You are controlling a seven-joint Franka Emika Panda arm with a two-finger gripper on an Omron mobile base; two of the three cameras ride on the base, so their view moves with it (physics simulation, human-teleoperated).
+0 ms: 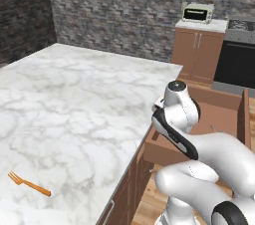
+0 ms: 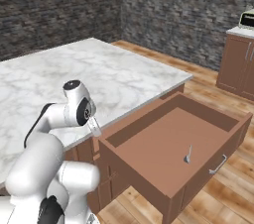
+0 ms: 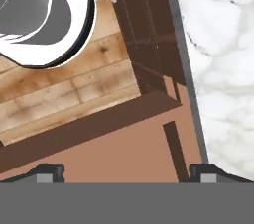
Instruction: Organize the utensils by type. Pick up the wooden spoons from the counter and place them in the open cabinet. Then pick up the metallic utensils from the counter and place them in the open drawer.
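Fork [image 1: 29,184] sits low left on the counter [image 1: 74,99]. Claw [image 3: 124,171] hangs spread wide, empty, over the drawer's [image 2: 163,143] near corner. Further right in the drawer lies the little silver spoon [image 2: 188,154].

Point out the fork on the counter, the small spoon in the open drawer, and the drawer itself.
fork [image 1: 30,184]: left base view, middle of its orange-brown handle, on the marble.
small spoon [image 2: 188,154]: right base view, its pale shaft, on the drawer bottom.
open drawer [image 2: 144,181]: right base view, outer face of its near side wall.
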